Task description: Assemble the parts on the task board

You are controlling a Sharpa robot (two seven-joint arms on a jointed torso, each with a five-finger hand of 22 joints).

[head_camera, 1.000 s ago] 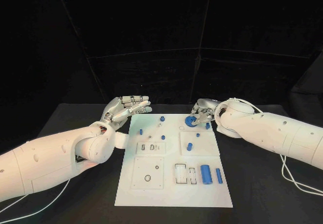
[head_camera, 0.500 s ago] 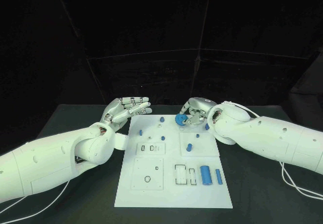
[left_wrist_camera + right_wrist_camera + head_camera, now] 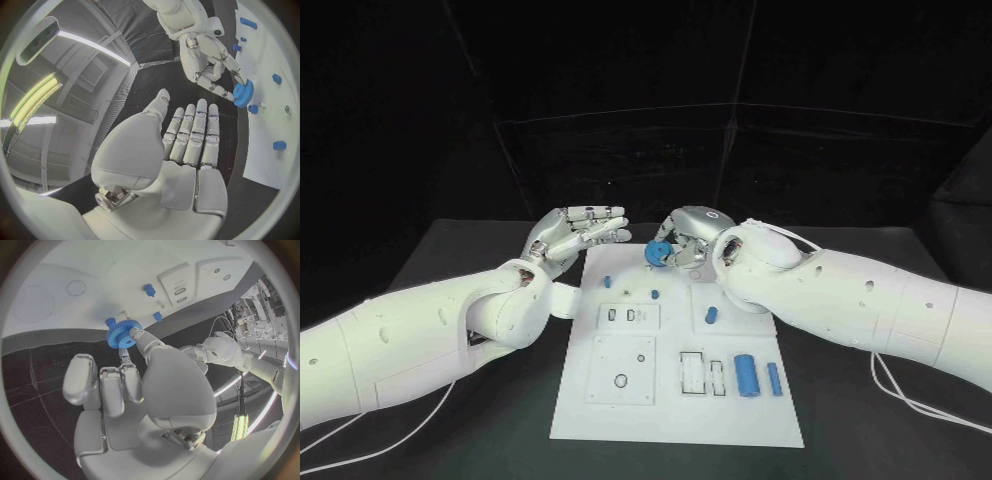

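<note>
Right hand (image 3: 681,244) carries the small blue toothed plastic gear (image 3: 656,251) leftward from the earlier frame, pinched in its fingertips over the far edge of the white flat task board (image 3: 678,410) | left hand (image 3: 574,232) flat, fingers straight, holding nothing, beside the board's far left corner.

board (image 3: 678,400): matt white, smooth, plastic-looking | gear (image 3: 656,250): blue plastic, toothed rim, slight sheen | pegs (image 3: 747,374): smooth blue plastic | robot hands (image 3: 678,240): silvery metal-look with glossy white shells | worktop (image 3: 459,250): black, matt, cloth-like
</note>
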